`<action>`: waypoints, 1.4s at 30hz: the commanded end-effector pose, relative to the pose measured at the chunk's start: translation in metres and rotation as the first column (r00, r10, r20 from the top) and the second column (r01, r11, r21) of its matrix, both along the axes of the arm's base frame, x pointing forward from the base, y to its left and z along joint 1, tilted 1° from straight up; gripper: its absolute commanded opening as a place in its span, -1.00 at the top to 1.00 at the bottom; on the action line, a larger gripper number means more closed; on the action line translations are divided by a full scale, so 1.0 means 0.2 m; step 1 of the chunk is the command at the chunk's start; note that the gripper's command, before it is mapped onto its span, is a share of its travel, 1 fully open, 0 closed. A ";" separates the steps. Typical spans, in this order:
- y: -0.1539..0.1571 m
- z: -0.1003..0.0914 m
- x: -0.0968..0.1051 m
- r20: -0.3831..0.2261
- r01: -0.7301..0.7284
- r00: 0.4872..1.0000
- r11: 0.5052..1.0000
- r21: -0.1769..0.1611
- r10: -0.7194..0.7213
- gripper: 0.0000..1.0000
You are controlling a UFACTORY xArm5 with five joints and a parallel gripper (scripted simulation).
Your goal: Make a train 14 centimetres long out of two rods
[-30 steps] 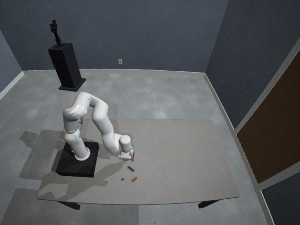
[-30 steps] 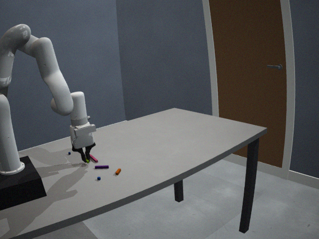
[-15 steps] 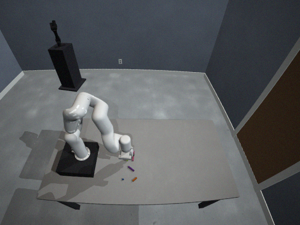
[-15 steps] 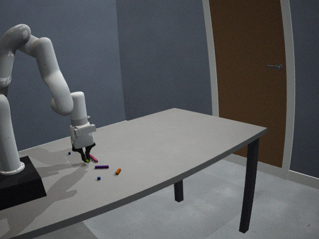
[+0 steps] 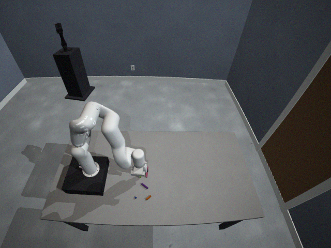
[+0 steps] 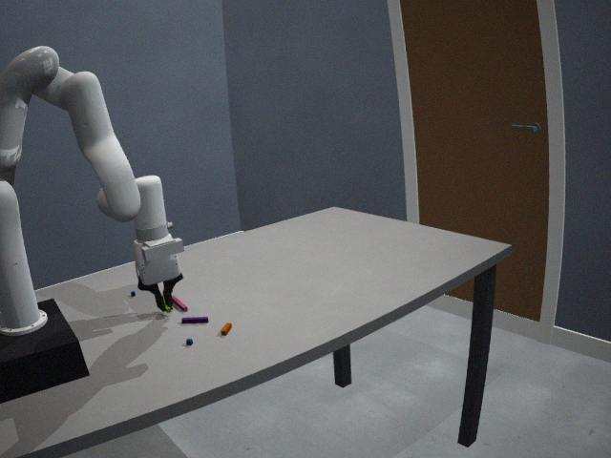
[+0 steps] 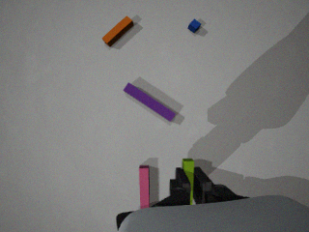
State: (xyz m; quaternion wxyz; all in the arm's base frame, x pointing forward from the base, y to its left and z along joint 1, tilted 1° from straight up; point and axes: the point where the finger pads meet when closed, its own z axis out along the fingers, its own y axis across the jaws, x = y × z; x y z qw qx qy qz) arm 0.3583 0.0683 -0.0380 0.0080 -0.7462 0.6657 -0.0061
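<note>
My gripper is shut on a lime rod, low at the table; I cannot tell whether the rod touches the surface. A pink rod lies flat right beside the fingers, roughly parallel to the lime rod and apart from it. A purple rod lies a little further out. An orange rod and a blue cube lie beyond it.
A second blue cube lies behind the gripper, toward the arm's black base. The rods sit near the table's front left part. A black pedestal stands on the floor far behind.
</note>
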 end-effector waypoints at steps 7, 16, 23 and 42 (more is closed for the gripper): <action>0.00 0.00 0.01 0.003 0.000 1.000 1.000 0.001 0.000 0.92; 0.00 -0.01 0.01 0.003 0.000 1.000 1.000 0.001 0.000 0.92; 0.00 -0.04 0.01 0.003 0.000 1.000 1.000 0.001 0.000 0.92; 0.00 -0.06 0.01 0.003 0.000 1.000 1.000 0.001 0.000 0.92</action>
